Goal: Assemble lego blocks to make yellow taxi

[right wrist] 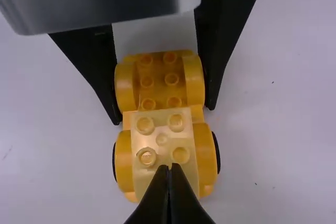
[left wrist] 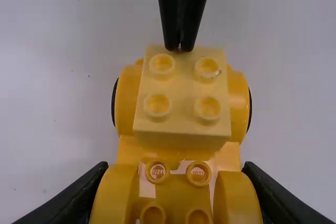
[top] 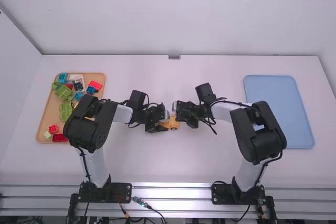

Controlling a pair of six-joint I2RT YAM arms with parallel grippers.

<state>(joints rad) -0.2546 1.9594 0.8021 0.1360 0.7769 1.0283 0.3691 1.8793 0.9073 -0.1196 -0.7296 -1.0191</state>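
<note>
Left pincer (top: 164, 126) seemingly grips yellow car (left wrist: 237, 100), right pincer (top: 180, 115) closed.

The left hand (top: 163, 126) grips the yellow car (top: 174, 123) between parted fingers — the right hand (top: 179, 121), fingertips together, at its other end.

so the toy car base (left wrist: 126, 103) is glossy yellow plastic, pale yellow block (left wrist: 181, 95) is smooth plastic too, just softer sheen, tabletop (top: 157, 161) looks smooth and matt, rail (top: 170, 193) is shiny metal tbh
</note>
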